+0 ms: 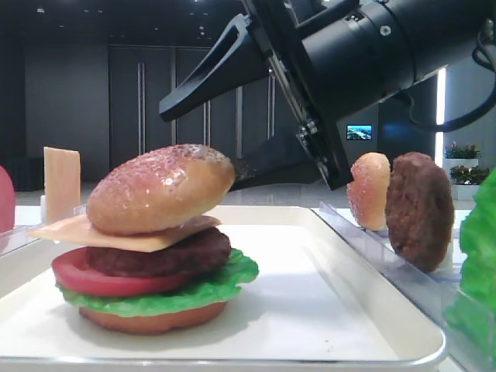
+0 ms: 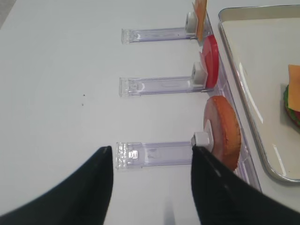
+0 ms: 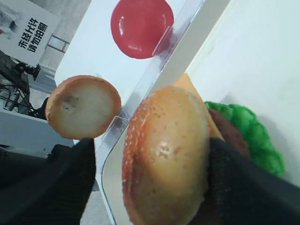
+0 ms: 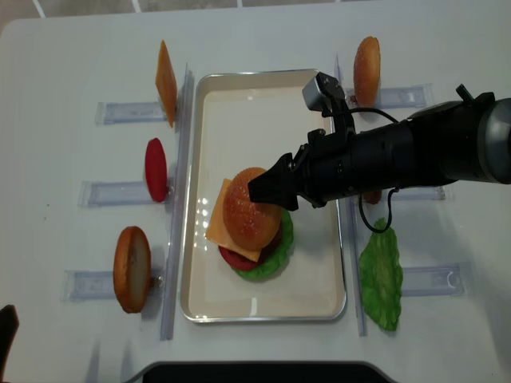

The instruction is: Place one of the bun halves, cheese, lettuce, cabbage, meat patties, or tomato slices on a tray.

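Observation:
The seeded, domed bun top (image 1: pixel 159 190) lies tilted on a burger stack on the white tray (image 1: pixel 310 310). Below it sit cheese (image 1: pixel 124 232), a dark patty (image 1: pixel 163 256), a tomato slice (image 1: pixel 93 279), lettuce (image 1: pixel 194 294) and a bun base (image 1: pixel 151 318). My right gripper (image 3: pixel 151 140) is open around the bun top (image 3: pixel 164 159). One finger stands clear of it with a gap and the other lies against its side. My left gripper (image 2: pixel 152 149) hangs open over the bare table left of the tray (image 2: pixel 243 47), holding nothing.
Clear racks flank the tray. On the left stand a cheese slice (image 4: pixel 165 82), a tomato slice (image 4: pixel 156 169) and a bun half (image 4: pixel 132 269). On the right are a bun half (image 4: pixel 366 70), a patty (image 1: pixel 419 209) and a lettuce leaf (image 4: pixel 381 278).

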You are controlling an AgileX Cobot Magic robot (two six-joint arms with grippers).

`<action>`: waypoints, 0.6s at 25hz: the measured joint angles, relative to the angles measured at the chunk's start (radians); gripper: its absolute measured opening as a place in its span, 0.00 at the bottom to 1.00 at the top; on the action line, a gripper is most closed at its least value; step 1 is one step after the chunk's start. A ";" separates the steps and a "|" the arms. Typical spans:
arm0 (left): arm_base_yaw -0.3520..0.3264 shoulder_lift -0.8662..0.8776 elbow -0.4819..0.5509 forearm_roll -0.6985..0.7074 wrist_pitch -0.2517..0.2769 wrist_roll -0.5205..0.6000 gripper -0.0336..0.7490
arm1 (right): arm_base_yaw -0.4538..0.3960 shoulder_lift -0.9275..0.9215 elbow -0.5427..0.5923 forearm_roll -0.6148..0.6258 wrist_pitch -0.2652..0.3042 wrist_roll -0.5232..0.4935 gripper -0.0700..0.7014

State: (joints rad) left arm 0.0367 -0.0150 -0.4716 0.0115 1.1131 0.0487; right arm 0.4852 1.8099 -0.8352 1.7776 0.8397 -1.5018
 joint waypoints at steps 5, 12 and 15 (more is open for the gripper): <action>0.000 0.000 0.000 0.000 0.000 0.000 0.56 | 0.000 -0.015 0.000 -0.008 -0.072 -0.033 0.74; 0.000 0.000 0.000 0.000 0.000 0.000 0.56 | 0.000 -0.044 0.000 -0.018 -0.148 -0.068 0.74; 0.000 0.000 0.000 0.000 0.000 0.000 0.56 | 0.000 -0.051 0.001 -0.044 -0.159 -0.070 0.74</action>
State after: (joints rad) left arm 0.0367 -0.0150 -0.4716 0.0115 1.1131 0.0487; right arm 0.4852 1.7594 -0.8345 1.7338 0.6807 -1.5717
